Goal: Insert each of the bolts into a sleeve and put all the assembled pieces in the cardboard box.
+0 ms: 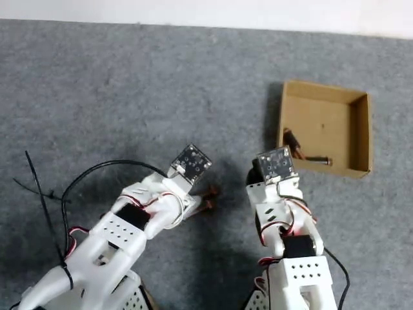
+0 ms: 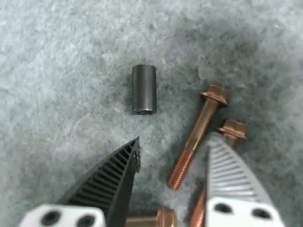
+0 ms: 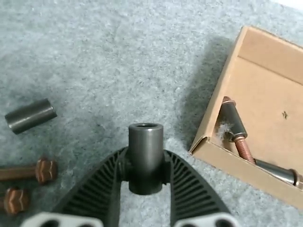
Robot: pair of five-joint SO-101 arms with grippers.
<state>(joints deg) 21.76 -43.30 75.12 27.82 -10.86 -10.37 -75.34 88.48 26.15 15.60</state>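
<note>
Grey fuzzy table [image 1: 129, 84]. The right hand [image 3: 145, 165] is clamped on a dark sleeve [image 3: 145, 142], held upright just beside a corner of the box [image 3: 265, 61]. Two assembled pieces [image 3: 233, 123] lie in the box, in the corner nearest the arms. The left hand [image 2: 175, 137] is spread wide, hovering over the copper bolts [image 2: 196, 135] on the table, one of them lying between its fingers. A loose sleeve [image 2: 144, 89] lies on its side near them, touching nothing.
</note>
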